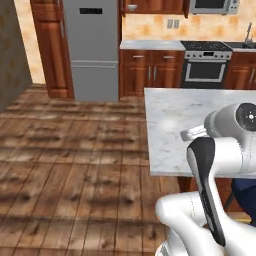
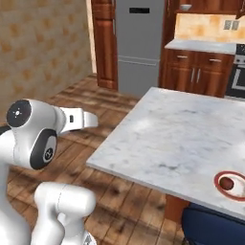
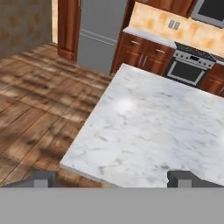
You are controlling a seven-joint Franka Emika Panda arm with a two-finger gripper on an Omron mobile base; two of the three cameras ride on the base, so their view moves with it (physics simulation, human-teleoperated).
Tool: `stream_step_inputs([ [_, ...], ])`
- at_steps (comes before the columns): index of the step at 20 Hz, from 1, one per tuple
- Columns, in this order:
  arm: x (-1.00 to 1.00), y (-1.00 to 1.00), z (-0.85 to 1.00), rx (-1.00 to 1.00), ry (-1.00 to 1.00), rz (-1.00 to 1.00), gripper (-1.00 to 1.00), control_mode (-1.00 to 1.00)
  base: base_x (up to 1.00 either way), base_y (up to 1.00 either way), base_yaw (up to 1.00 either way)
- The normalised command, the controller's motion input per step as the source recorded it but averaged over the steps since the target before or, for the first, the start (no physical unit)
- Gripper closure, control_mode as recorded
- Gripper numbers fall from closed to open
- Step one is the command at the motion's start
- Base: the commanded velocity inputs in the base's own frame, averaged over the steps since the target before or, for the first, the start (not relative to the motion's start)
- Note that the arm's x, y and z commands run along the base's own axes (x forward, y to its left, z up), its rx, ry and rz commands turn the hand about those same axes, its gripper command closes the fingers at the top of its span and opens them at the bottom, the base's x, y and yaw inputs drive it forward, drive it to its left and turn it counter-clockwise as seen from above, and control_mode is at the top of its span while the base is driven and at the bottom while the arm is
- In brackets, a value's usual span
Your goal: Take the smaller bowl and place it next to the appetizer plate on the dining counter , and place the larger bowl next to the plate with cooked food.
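Note:
The dining counter (image 1: 172, 125) (image 2: 167, 134) (image 3: 148, 127) is a white-grey veined marble island just ahead of me. At its near right edge sits the appetizer plate (image 2: 229, 183), white with a reddish-brown rim and a brown lump on it. My gripper (image 3: 113, 179) hovers above the counter's near left corner, open, with nothing between its fingertips (image 3: 180, 178). A small pale bowl (image 1: 132, 7) (image 2: 185, 7) rests on an open wall-cabinet shelf far back; it is too small to tell its finish. The larger bowl and the plate with cooked food are out of view.
A grey fridge (image 1: 92, 50) stands at the back left beside wood cabinets and a narrow marble worktop (image 1: 150, 44). The stove (image 1: 206, 65) is at the back right. A blue chair (image 2: 210, 225) is tucked against the island's near side. Wooden floor (image 1: 70, 150) lies open to the left.

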Motion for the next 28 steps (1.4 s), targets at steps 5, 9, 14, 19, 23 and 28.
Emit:
stream_step_inputs([
  [5,0.0,0.0,0.0,0.0,0.0,0.0,-1.0,1.0,0.47,1.0,0.0],
  [9,0.0,0.0,0.0,0.0,0.0,0.0,-1.0,1.0,0.93,1.0,-0.05],
  [14,0.0,0.0,0.0,0.0,0.0,0.0,-1.0,1.0,1.0,0.98,-0.1],
  [19,0.0,0.0,0.0,0.0,0.0,0.0,-1.0,1.0,1.0,0.57,-0.29],
  [23,0.0,0.0,0.0,0.0,0.0,0.0,-1.0,1.0,1.0,0.14,-0.36],
  [28,0.0,0.0,0.0,0.0,0.0,0.0,-1.0,1.0,1.0,0.02,-0.37],
])
